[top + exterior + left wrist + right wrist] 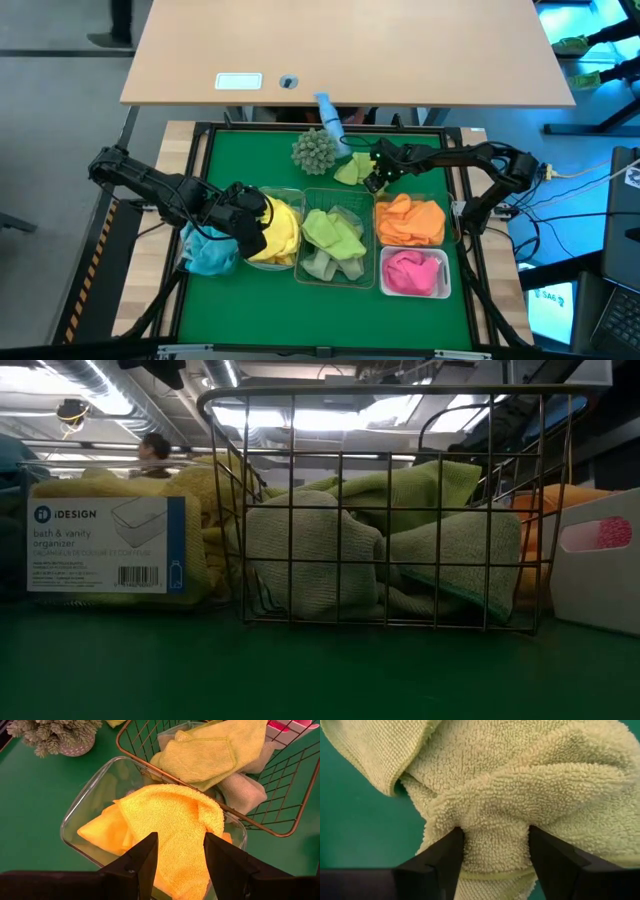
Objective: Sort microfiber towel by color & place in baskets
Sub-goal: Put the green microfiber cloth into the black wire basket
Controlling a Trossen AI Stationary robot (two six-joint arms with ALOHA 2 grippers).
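Right gripper (492,855) first: its fingers straddle a bunched fold of the light-green towel (520,785), spread wide with the cloth pressed between them, though whether they've truly pinched it I can't tell. That towel lies on the green table (250,150), just behind the wire-mesh basket (335,252) and beside the spiky ball (315,150).

Over to the left gripper (180,865): fingers partly open and empty, hovering over the yellow towel (170,820) in its clear bin (75,827).

Nearly done, by my reckoning. Yellow towel, green in the mesh basket, orange towels (410,220) and pink towel (410,270) all sit in containers; only this light-green one and the blue one look left.

Beyond the green mat, a pale wooden desk (350,50); in the low view a person (152,450) stands under ceiling lights.
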